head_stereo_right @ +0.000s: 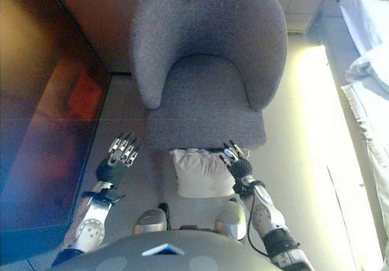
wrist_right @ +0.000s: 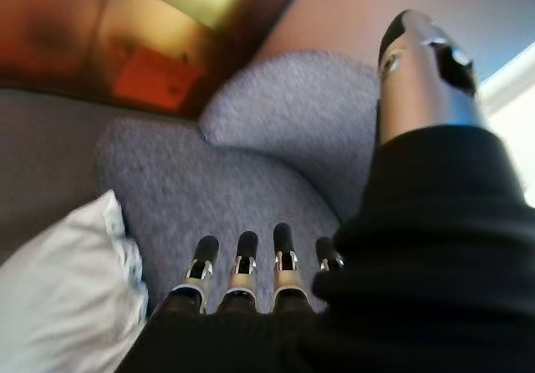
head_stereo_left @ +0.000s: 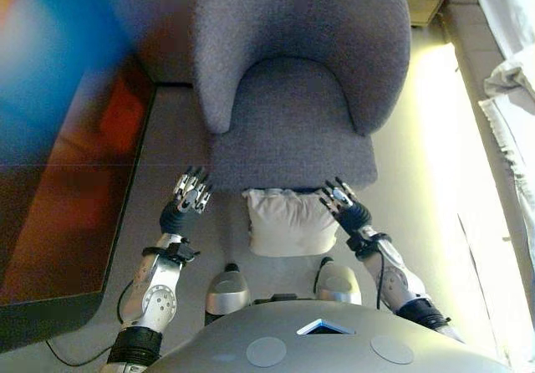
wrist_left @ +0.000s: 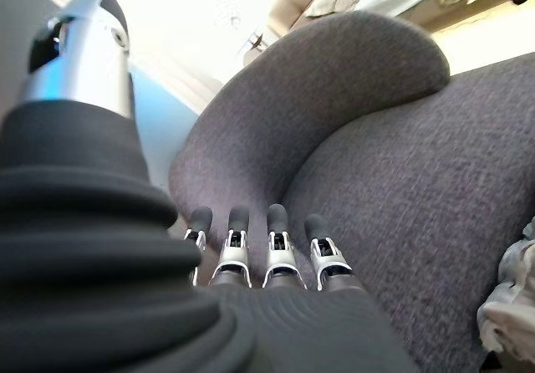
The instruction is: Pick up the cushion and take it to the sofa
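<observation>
The pale grey floor [head_stereo_left: 167, 130] carries a grey armchair [head_stereo_left: 292, 130] and, at the chair's front edge, a white cushion [head_stereo_left: 288, 222] propped upright.

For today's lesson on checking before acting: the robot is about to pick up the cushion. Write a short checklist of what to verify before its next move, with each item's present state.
1. Cushion in view, on the floor against the front of the grey armchair: ok.
2. Left hand open, holding nothing: ok.
3. Right hand open, holding nothing: ok.
4. Hands on either side of the cushion: not ok; the right hand is at its edge, the left hand is off to the side, apart from it.
5. Cushion's far edge free of the armchair: cannot tell.
6. Nothing lying on the cushion: ok.
</observation>
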Tool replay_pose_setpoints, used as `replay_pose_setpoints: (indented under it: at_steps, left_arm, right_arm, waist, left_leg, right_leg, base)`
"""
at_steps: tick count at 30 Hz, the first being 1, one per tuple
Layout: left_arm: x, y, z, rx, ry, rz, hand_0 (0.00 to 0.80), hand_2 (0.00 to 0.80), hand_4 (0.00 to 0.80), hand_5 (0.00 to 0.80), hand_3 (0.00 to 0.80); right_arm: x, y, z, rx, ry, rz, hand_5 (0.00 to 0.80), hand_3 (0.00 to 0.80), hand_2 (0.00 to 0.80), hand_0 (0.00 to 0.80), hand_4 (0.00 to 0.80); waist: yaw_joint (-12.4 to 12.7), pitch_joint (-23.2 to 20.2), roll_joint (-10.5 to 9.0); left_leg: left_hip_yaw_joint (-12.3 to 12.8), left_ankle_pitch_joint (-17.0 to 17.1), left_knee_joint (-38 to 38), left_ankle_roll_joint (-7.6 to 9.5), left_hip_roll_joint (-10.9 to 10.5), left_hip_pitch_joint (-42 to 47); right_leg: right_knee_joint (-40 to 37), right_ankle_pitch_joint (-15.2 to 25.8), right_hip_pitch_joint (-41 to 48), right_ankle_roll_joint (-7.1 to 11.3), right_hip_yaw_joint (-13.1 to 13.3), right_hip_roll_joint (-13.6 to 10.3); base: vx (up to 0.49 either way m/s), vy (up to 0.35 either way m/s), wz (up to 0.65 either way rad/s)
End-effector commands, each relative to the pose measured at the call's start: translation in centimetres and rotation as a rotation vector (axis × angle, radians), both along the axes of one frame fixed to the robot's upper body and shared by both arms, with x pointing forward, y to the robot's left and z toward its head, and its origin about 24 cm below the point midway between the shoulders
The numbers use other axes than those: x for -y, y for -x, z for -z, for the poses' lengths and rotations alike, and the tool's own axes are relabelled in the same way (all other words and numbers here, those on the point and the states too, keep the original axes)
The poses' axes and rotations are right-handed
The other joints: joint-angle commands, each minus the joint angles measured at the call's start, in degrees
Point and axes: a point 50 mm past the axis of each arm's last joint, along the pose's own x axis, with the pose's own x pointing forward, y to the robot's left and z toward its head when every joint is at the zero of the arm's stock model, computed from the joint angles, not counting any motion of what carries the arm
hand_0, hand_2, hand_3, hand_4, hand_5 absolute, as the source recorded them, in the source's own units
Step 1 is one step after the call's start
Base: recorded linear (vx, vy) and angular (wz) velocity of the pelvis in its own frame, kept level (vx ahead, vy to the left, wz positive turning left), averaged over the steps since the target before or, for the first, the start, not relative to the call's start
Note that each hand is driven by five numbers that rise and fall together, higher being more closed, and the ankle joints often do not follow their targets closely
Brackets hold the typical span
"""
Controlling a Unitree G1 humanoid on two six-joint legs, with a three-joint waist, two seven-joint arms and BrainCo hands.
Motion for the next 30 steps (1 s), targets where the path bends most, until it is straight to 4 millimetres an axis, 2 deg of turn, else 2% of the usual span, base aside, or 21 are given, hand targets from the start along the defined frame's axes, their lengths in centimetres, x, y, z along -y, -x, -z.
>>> replay_pose_setpoints:
  at_steps: [1,3,5,6,10,11,12,14,19,22,23,25,26,28,30]
  left_arm:
    - [-0.4,-1.6,-3.1,0.151,0.023,0.009,0.000,0.000,0.000,0.000,0.000]
    - [0.3,-1.9,-2.9,0.147,0.051,0.007,0.000,0.000,0.000,0.000,0.000]
    - [1.0,-2.3,-2.7,0.139,0.067,0.023,0.000,0.000,0.000,0.000,0.000]
    - [1.4,-2.4,-2.6,0.133,0.070,0.033,0.000,0.000,0.000,0.000,0.000]
    - [2.4,-2.6,-3.1,0.151,0.067,0.073,0.000,0.000,0.000,0.000,0.000]
    - [2.5,-2.8,-3.2,0.161,0.062,0.084,0.000,0.000,0.000,0.000,0.000]
    - [2.7,-3.0,-3.4,0.170,0.056,0.099,0.000,0.000,0.000,0.000,0.000]
    - [2.5,-3.6,-3.5,0.173,0.008,0.122,0.000,0.000,0.000,0.000,0.000]
    - [1.7,-3.9,-3.5,0.182,-0.106,0.087,0.000,0.000,0.000,0.000,0.000]
    - [1.3,-4.4,-3.8,0.184,-0.111,0.058,0.000,0.000,0.000,0.000,0.000]
    - [1.4,-4.5,-3.9,0.188,-0.119,0.058,0.000,0.000,0.000,0.000,0.000]
    - [1.3,-4.5,-3.9,0.195,-0.122,0.063,0.000,0.000,0.000,0.000,0.000]
    - [1.2,-4.4,-3.9,0.194,-0.130,0.065,0.000,0.000,0.000,0.000,0.000]
    - [1.0,-4.2,-3.9,0.188,-0.143,0.070,0.000,0.000,0.000,0.000,0.000]
    - [0.4,-4.2,-3.8,0.173,-0.152,0.060,0.000,0.000,0.000,0.000,0.000]
  right_arm:
    - [-0.6,-1.7,-2.1,0.111,-0.014,-0.036,0.000,0.000,0.000,0.000,0.000]
    - [-0.1,-2.0,-1.9,0.105,0.018,-0.026,0.000,0.000,0.000,0.000,0.000]
    - [0.2,-2.2,-1.9,0.103,0.025,-0.006,0.000,0.000,0.000,0.000,0.000]
    - [0.3,-2.3,-1.8,0.104,0.028,0.004,0.000,0.000,0.000,0.000,0.000]
    - [0.5,-1.9,-1.9,0.120,0.027,0.012,0.000,0.000,0.000,0.000,0.000]
    - [0.5,-1.7,-1.9,0.127,0.029,0.016,0.000,0.000,0.000,0.000,0.000]
    - [0.6,-1.5,-2.0,0.135,0.032,0.029,0.000,0.000,0.000,0.000,0.000]
    - [0.7,-1.3,-2.1,0.143,0.025,0.064,0.000,0.000,0.000,0.000,0.000]
    - [0.0,-0.9,-1.9,0.138,0.016,0.035,0.000,0.000,0.000,0.000,0.000]
    - [-0.3,-1.7,-2.0,0.149,0.028,0.038,0.000,0.000,0.000,0.000,0.000]
    - [-0.5,-2.1,-2.0,0.148,0.018,0.044,0.000,0.000,0.000,0.000,0.000]
    - [-1.1,-2.4,-2.1,0.146,0.014,0.040,0.000,0.000,0.000,0.000,0.000]
    - [-1.2,-2.4,-2.1,0.142,0.014,0.042,0.000,0.000,0.000,0.000,0.000]
    - [-1.3,-2.2,-2.0,0.135,0.011,0.047,0.000,0.000,0.000,0.000,0.000]
    - [-1.3,-2.0,-1.8,0.137,0.016,0.055,0.000,0.000,0.000,0.000,0.000]
  waist:
    - [-1.0,-2.0,-0.82]
    - [-1.0,-2.3,-1.01]
    - [-0.8,-2.2,-1.26]
    - [-0.5,-2.2,-1.16]
    - [0.7,-1.6,0.86]
    - [0.9,-1.3,1.26]
    - [1.0,-0.9,1.75]
    - [0.6,-0.4,2.11]
    - [-0.3,-0.8,2.00]
    - [0.7,-0.8,2.40]
    - [1.1,-0.8,2.41]
    - [1.9,-0.5,2.54]
    - [2.0,-0.3,2.67]
    - [2.1,0.0,2.67]
    - [2.4,0.3,1.95]
  left_leg:
    - [-0.3,6.8,14.2,-0.84,7.4,1.5]
    - [-1.0,9.8,20.0,-1.15,7.6,-1.2]
    - [-1.5,9.8,23.9,-0.53,6.4,-4.0]
    - [-1.5,9.0,23.2,0.05,5.2,-5.0]
    - [-2.1,7.3,10.1,1.40,0.7,-5.2]
    - [-1.4,6.9,8.0,1.51,0.0,-5.6]
    - [0.5,6.5,5.9,1.55,-0.4,-6.5]
    - [5.0,5.7,4.5,1.61,0.2,-7.7]
    - [5.5,2.1,4.6,2.90,-1.4,-5.2]
    - [4.7,1.5,3.8,3.93,-2.4,-5.1]
    - [4.6,1.1,3.9,4.50,-2.8,-5.2]
    - [5.7,0.3,4.1,6.25,-3.3,-4.8]
    - [5.9,0.0,4.0,6.65,-3.2,-4.3]
    - [5.9,-0.3,4.4,6.62,-2.8,-3.8]
    - [5.7,-0.9,5.2,5.42,-1.9,-3.5]
  right_leg:
    - [-7.5,10.4,-3.1,-0.61,1.3,1.3]
    - [-7.4,9.1,-1.9,-3.17,0.5,2.6]
    - [-7.1,8.0,-0.7,-4.72,-0.1,3.2]
    - [-7.2,7.4,0.2,-4.96,-0.4,3.6]
    - [-7.9,5.5,2.3,-3.61,-0.5,4.7]
    - [-7.9,5.0,2.6,-3.29,-0.8,4.6]
    - [-7.5,4.3,2.9,-2.97,-1.6,4.5]
    - [-6.7,3.5,3.7,-2.37,-3.7,3.4]
    - [-6.5,4.2,4.5,-1.21,-4.1,1.2]
    - [-4.4,2.9,4.4,-1.06,-4.9,0.3]
    - [-2.7,2.9,4.2,-1.10,-5.2,-0.1]
    - [6.0,5.1,2.3,-1.07,-6.2,-1.9]
    - [9.7,6.3,0.9,-1.19,-5.9,-2.8]
    - [11.9,8.3,-0.5,-1.51,-5.1,-4.7]
    - [8.7,11.6,-0.3,-0.69,-4.3,-8.3]
  base:
    - [0.209,-0.196,0.15]
    - [0.208,-0.199,0.21]
    - [0.199,-0.133,0.20]
    - [0.181,-0.020,0.13]
    - [0.131,0.091,-0.02]
    - [0.039,0.106,0.06]
    - [-0.019,0.101,0.17]
    - [-0.044,0.126,0.38]
    - [0.020,0.097,0.12]
    - [-0.016,0.116,-0.02]
    - [-0.023,0.108,-0.01]
    - [0.012,0.110,-0.08]
    - [0.045,0.082,-0.19]
    - [0.109,-0.056,-0.20]
    - [0.162,-0.237,-0.14]
